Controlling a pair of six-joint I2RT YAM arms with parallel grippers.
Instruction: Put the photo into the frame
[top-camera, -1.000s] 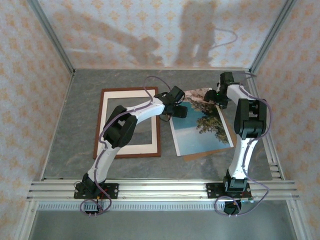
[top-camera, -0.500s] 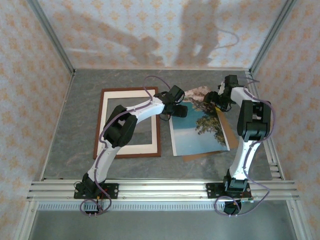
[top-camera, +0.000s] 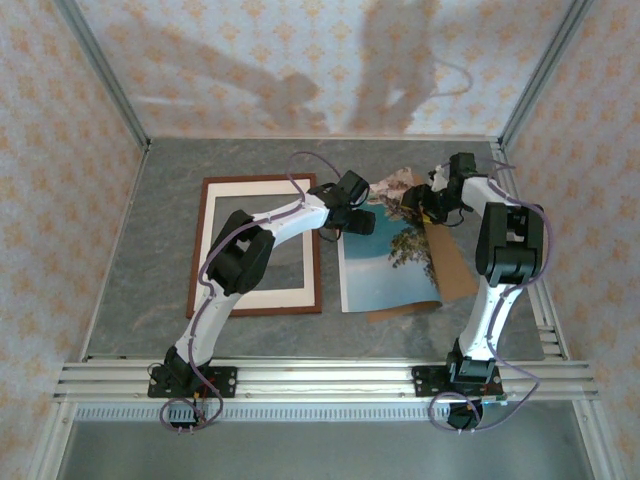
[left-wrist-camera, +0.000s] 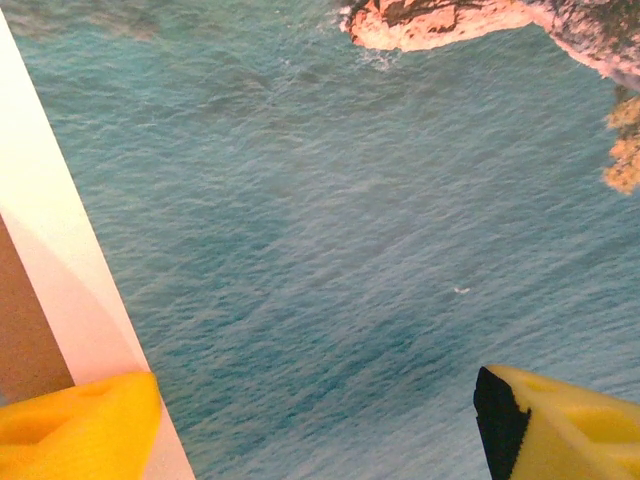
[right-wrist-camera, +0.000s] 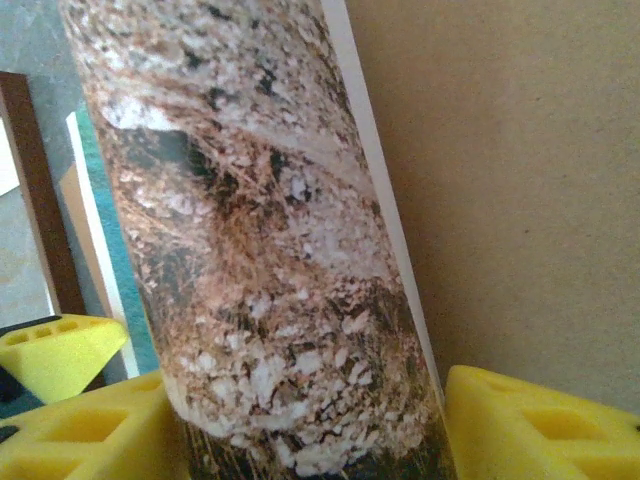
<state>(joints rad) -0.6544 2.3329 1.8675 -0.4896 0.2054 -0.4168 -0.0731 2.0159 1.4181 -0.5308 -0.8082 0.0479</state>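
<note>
The photo (top-camera: 385, 270) lies on the grey table (top-camera: 150, 260), just right of the frame (top-camera: 197, 250) and partly on a brown board (top-camera: 458, 265). Flowery walls (top-camera: 60, 150) stand around. A second ago it lay flat and tilted. Now its far right side curls up and more board shows. Its long side runs near to far, rocks at the far end. The right claw (right-wrist-camera: 310, 430) pinches the curl. The left claw (left-wrist-camera: 315, 430) is spread wide over the sea.

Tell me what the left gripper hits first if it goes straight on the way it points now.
The photo. The left gripper is open and points down at the turquoise sea on it, with nothing in between. The wrist view does not settle how near the paper is, so contact may come at once.
</note>
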